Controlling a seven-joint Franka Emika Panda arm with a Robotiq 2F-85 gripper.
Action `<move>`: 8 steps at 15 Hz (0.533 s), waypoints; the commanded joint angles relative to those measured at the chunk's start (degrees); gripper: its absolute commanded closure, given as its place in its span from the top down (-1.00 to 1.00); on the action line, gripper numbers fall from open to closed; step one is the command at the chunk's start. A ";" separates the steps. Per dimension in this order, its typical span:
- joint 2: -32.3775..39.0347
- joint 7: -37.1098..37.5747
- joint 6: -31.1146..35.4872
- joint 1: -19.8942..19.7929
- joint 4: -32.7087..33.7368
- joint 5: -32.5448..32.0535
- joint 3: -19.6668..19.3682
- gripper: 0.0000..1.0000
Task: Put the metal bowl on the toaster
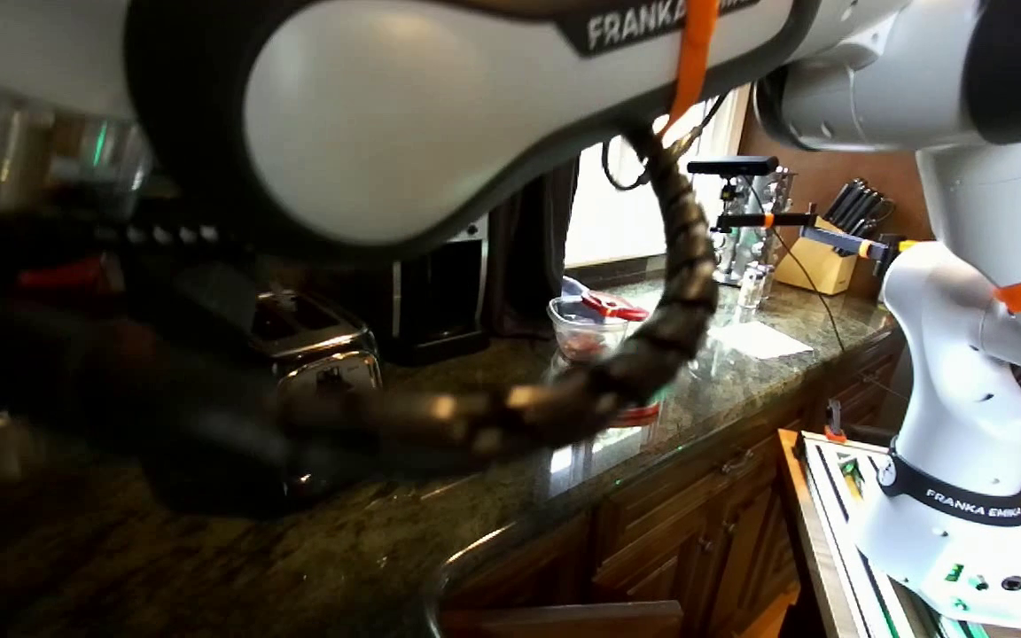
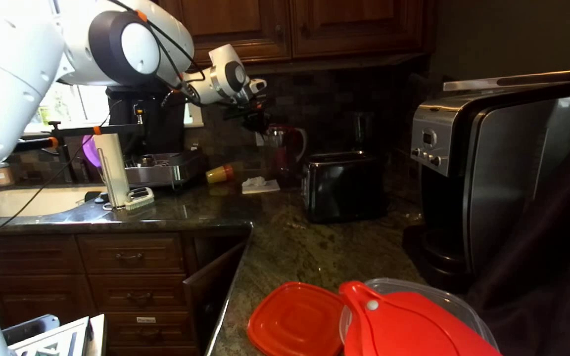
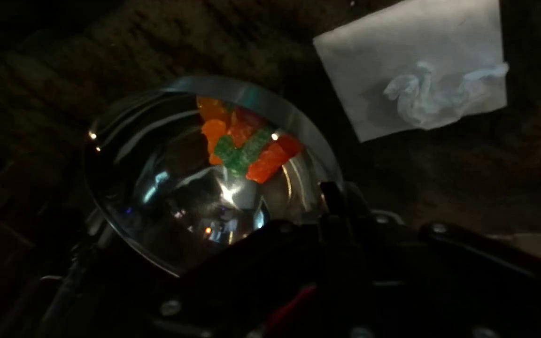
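- Wrist view: the gripper [image 3: 341, 193] pinches the metal bowl [image 3: 190, 192] by its rim, jaws closed on the thin edge.
- Inside, orange, green and red gummy candies [image 3: 244, 148] lie gathered to one side.
- Past the rim, a white sheet [image 3: 374, 56] bearing a crumpled pale wad [image 3: 418, 103] lies on the granite countertop [image 3: 158, 42].
- In an exterior view, I see the gripper suspended above the countertop, higher than the toaster [image 2: 347, 190] and apart from it.
- The toaster stands on that countertop, near the coffee maker [image 2: 507, 163].
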 commanded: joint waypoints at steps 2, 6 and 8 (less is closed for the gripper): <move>-14.19 14.29 2.63 1.27 -15.41 -5.93 -5.56 -0.98; -17.62 26.09 0.68 1.73 -19.71 -9.90 -8.55 -0.98; -15.08 22.60 0.08 -1.47 -15.73 -8.61 -4.96 -0.91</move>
